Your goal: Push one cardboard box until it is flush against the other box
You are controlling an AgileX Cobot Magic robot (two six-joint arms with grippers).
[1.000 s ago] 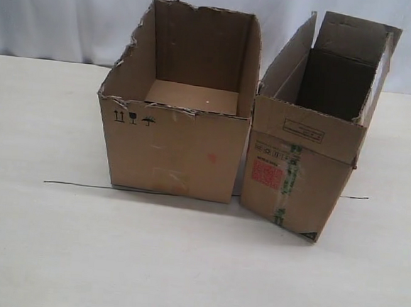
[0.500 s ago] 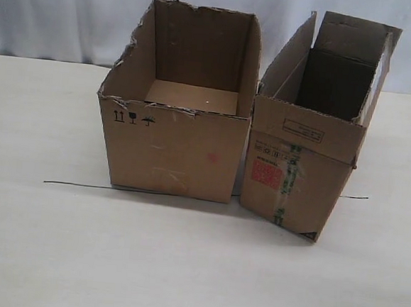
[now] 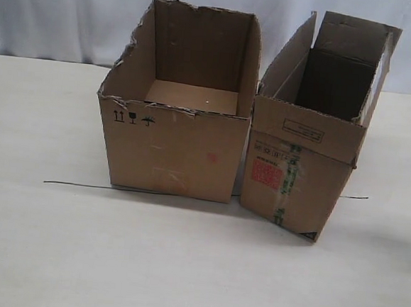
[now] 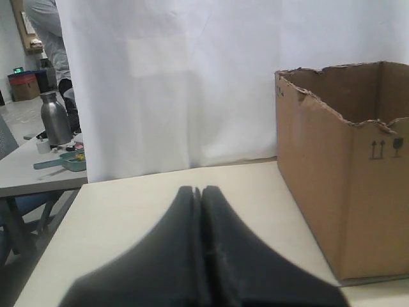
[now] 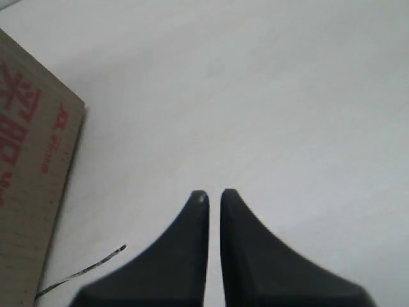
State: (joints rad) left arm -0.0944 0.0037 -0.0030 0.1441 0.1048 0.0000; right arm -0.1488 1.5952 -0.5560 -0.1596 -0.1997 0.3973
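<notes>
The cardboard box (image 3: 299, 182) stands on the table (image 3: 182, 265) just to the right of the other box (image 3: 174, 147), turned a little so a thin gap shows low between their front corners. The left gripper (image 4: 199, 190) has its 2 fingers pressed together on nothing, beside the other box. The right gripper (image 5: 214, 194) has its 2 fingers nearly together with only a thin slit, holding nothing, near the cardboard box's red-print side and a thin dark line (image 5: 83, 272).
</notes>
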